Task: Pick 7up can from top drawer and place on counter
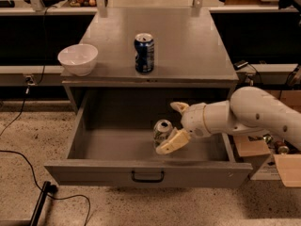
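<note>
**Jaws open beside the can in the drawer**

The desk [188,46] fills the upper middle, with the open drawer [117,145] below it. My arm [254,117] enters from the right. A white bowl [78,58] sits upper left and a blue can [144,53] just right of it. At centre frame, the pale can [162,128] stands in the drawer. My jaws are spread apart at its right, and the lower one overlaps its side.

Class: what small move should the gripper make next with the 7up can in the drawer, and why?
Probably ease the gripper slightly left, then close: its open fingers flank the 7up can standing in the top drawer, apparently not yet gripping it.
</note>
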Robot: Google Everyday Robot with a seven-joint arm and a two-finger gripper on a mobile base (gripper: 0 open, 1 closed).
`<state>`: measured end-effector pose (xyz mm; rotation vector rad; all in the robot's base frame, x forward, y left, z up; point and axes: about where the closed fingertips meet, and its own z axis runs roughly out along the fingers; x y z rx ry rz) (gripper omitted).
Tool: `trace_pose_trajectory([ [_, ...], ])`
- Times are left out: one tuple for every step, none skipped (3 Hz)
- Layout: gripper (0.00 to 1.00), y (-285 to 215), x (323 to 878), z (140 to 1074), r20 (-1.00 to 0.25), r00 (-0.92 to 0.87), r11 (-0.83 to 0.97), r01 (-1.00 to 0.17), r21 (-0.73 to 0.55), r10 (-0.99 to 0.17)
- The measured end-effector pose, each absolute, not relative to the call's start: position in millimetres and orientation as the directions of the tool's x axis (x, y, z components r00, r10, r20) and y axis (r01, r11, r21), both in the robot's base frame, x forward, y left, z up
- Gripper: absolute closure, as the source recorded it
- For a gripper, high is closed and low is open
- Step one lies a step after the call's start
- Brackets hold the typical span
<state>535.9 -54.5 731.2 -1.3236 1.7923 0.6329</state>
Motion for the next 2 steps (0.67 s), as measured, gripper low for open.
trace_pose_trajectory([
  [0.0, -42.5, 548.0, 707.7, -0.855, -0.133, 0.353, -0.934, -0.062, -0.502],
  [0.06, -36.1, 557.2, 692.9, -0.876, -0.143, 0.383, -0.922, -0.052, -0.461],
])
